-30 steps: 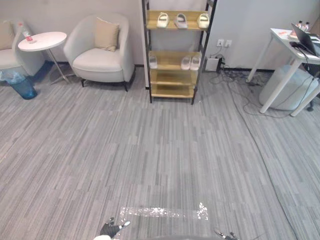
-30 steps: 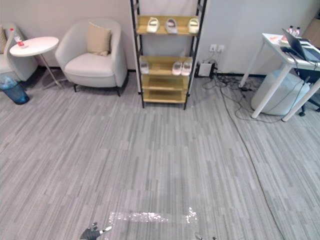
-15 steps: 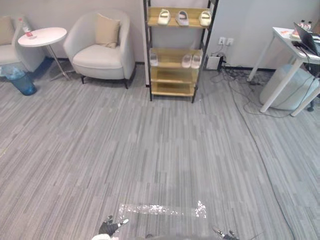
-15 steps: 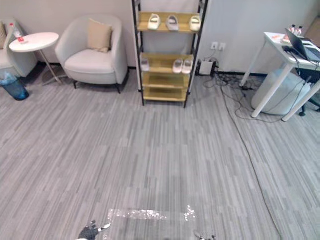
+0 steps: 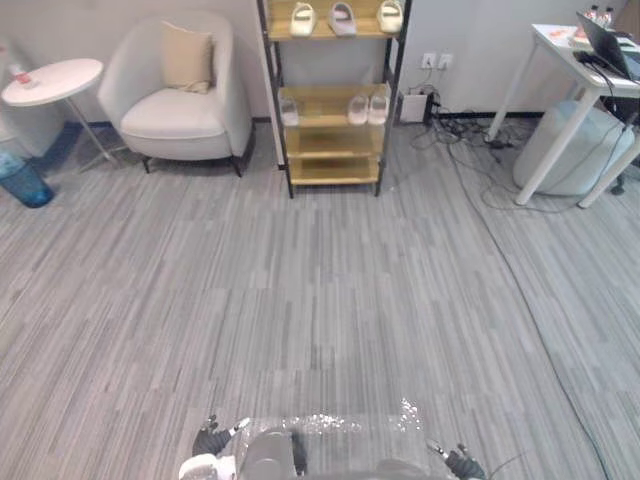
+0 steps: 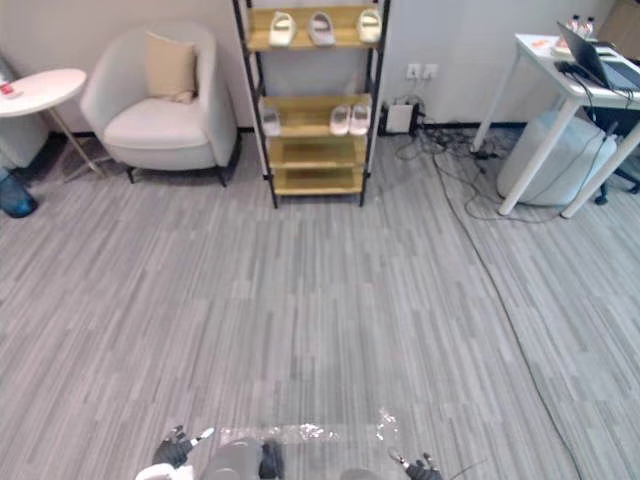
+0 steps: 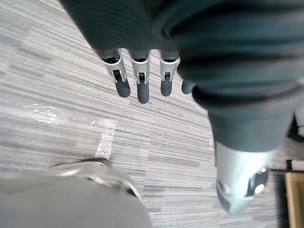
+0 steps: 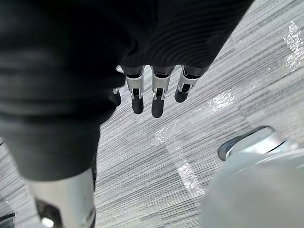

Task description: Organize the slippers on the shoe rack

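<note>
While the black-framed shoe rack with wooden shelves (image 5: pixel 333 170) stood against the far wall beside a pale grey armchair (image 5: pixel 175 110), two cream slippers (image 5: pixel 343 17) with a grey one between them sat in a row on its top shelf. On the shelf below, a lone pale slipper (image 5: pixel 290 112) lay at the left end, apart from a pair of pale slippers (image 5: pixel 368 108) side by side at the right. The left hand (image 5: pixel 210 440) and the right hand (image 5: pixel 460 464) hung low over the grey striped carpet (image 5: pixel 330 290), far from the rack, their fingers (image 7: pixel 137 88) straight and loose, holding nothing.
</note>
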Robot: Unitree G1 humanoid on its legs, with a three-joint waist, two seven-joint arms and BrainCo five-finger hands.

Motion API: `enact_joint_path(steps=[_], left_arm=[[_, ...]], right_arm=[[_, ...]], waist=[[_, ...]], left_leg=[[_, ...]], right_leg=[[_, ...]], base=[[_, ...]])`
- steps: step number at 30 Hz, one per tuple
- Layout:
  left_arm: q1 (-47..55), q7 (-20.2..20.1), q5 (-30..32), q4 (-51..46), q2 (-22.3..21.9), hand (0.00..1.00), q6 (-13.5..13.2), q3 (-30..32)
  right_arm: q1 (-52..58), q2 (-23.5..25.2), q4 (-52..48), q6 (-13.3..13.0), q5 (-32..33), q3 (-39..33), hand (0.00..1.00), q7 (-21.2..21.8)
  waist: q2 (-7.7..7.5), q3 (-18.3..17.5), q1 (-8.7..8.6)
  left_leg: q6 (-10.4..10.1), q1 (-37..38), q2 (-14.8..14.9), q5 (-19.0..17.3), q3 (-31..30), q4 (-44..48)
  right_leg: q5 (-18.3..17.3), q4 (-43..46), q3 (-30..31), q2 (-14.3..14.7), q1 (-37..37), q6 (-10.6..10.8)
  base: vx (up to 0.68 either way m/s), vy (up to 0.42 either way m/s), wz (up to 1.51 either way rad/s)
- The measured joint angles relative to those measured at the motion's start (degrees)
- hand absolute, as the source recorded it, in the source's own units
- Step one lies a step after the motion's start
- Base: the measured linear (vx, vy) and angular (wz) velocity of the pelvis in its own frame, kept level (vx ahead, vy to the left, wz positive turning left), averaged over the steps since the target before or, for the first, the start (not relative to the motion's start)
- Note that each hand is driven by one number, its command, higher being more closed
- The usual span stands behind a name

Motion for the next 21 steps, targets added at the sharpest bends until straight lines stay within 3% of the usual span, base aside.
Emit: enact_joint_path(steps=[1,3,4,5,6,7,8,11,13,14,15,16,18,20,21], left_arm=[[0.12,0.08,-0.02,-0.27,0.18,0.0,-0.06,0.41],[-0.17,0.2,-0.02,0.12,0.37,0.0,-0.01,0.53],[-0.47,0.31,-0.03,0.22,0.42,0.0,0.04,0.37],[-1.39,0.33,-0.04,1.0,0.4,0.0,0.11,-0.55],[-1.81,0.35,-0.05,1.34,0.27,0.0,0.11,-1.09],[-3.26,0.35,-0.36,1.92,-0.58,0.0,0.13,-2.89],[-3.59,0.34,-0.42,2.17,-0.88,0.0,0.13,-3.21],[-6.27,0.08,-0.47,2.79,-3.17,0.0,0.11,-4.83],[-7.98,0.08,-0.47,3.57,-4.99,0.0,0.12,-5.05],[-8.03,0.02,-0.46,3.74,-5.4,0.0,0.11,-6.43],[-7.98,-0.07,-0.45,3.81,-5.62,0.0,0.13,-6.52],[-8.03,0.0,-0.52,4.67,-7.29,0.0,0.16,-6.09],[-7.85,-0.31,-0.42,4.64,-7.33,0.0,0.16,-5.94],[-8.08,-0.34,-0.39,4.35,-7.43,0.0,0.13,-4.49],[-8.26,-0.24,-0.41,3.88,-7.49,0.0,0.16,-3.39]], right_arm=[[0.08,0.68,-0.14,-0.02,-0.04,1.66,0.0,0.05],[-0.55,1.57,-0.85,-0.05,-0.08,3.02,0.0,0.36],[-0.73,2.44,-2.04,-0.09,-0.37,2.82,0.0,0.51],[-0.68,1.98,-2.42,-0.39,-0.44,2.72,0.0,0.82],[-0.62,2.02,-2.46,-0.52,-0.41,2.55,0.0,0.79],[-0.9,1.77,-2.81,-0.72,-0.43,2.48,0.0,0.75],[-0.89,1.8,-3.17,-0.74,-0.44,2.47,0.0,0.74],[-0.98,2.03,-4.49,-1.21,-0.65,1.73,0.0,0.67],[-2.06,1.87,-4.31,-1.3,-0.64,1.59,0.0,0.67],[-2.4,2.0,-3.92,-1.19,-0.66,1.55,0.0,0.65],[-2.42,2.04,-3.72,-1.2,-0.62,1.56,0.0,0.65],[-3.42,1.38,-3.42,-1.25,-0.24,1.3,0.0,0.64],[-3.97,1.01,-3.13,-1.18,-0.43,1.47,0.0,0.72],[-3.97,0.64,-3.12,-1.12,-0.6,1.02,0.0,0.69],[-3.92,0.53,-3.33,-1.07,-0.6,0.89,0.0,0.64]], waist=[[-1.43,-0.95,0.06],[-2.0,-0.86,0.25],[-2.07,-0.78,0.2],[-1.55,-0.12,-0.25],[-1.28,0.02,-0.25],[-0.48,0.05,-0.21],[-0.44,0.04,-0.32],[-0.5,0.37,-1.41],[-0.22,0.52,-2.25],[-0.19,0.57,-2.59],[-0.36,0.71,-2.77],[1.34,1.31,-3.26],[1.93,1.63,-3.29],[2.91,2.1,-3.43],[3.4,2.66,-3.33]], left_leg=[[0.15,0.7,-1.23,-1.91,2.0,0.01],[1.16,3.56,-2.77,-2.86,3.15,-0.78],[1.58,6.44,-3.55,-3.67,3.73,-1.84],[1.56,10.93,-3.98,-4.69,3.47,-3.31],[1.47,12.65,-3.97,-4.95,3.42,-3.96],[1.31,17.63,-3.94,-5.02,3.16,-7.85],[1.28,18.44,-3.89,-5.01,3.06,-8.7],[0.03,23.64,-3.26,-4.81,1.61,-13.59],[-1.53,25.66,-2.31,-5.74,0.25,-14.58],[-2.85,26.47,-1.96,-6.51,-0.93,-14.74],[-3.4,26.88,-1.93,-6.85,-1.47,-14.69],[-4.5,29.64,0.23,-7.43,-3.12,-13.94],[-4.84,28.47,1.44,-7.19,-4.4,-9.52],[-4.54,22.87,4.05,-6.33,-7.37,6.25],[-4.07,18.18,6.05,-2.19,-8.55,18.07]], right_leg=[[-0.57,5.37,1.93,-1.14,-2.19,2.51],[-0.45,15.94,2.6,-1.7,-5.41,8.89],[1.31,25.63,2.81,-1.49,-8.7,13.09],[2.49,37.67,0.08,-1.56,-12.2,14.09],[2.52,40.82,-1.65,-1.81,-13.54,13.65],[2.21,44.47,-7.73,-2.97,-18.41,10.06],[2.07,44.07,-9.18,-3.29,-19.34,9.3],[1.38,31.62,-16.7,-3.79,-24.17,5.42],[6.21,17.38,-17.08,-2.42,-25.45,2.66],[12.45,9.06,-16.0,-1.1,-24.91,1.4],[15.79,6.78,-16.03,-1.04,-24.51,0.75],[18.31,9.16,-17.13,0.1,-23.31,-0.08],[15.43,10.74,-17.93,0.45,-22.4,-0.8],[12.19,10.99,-19.3,1.73,-19.24,-1.96],[10.68,10.02,-19.7,2.92,-16.39,-2.8]], base=[[0.4,0.254,-0.53],[0.44,0.255,-0.34],[0.48,0.228,-0.03],[0.4,0.159,0.03],[0.45,0.145,0.09],[0.29,0.087,0.01],[0.42,0.09,0.09],[0.31,-0.004,0.25],[0.47,-0.116,0.39],[0.47,-0.164,0.37],[0.6,-0.252,0.39],[0.5,-0.225,0.25],[0.47,-0.274,0.22],[0.47,-0.343,0.21],[0.39,-0.265,-0.04]])
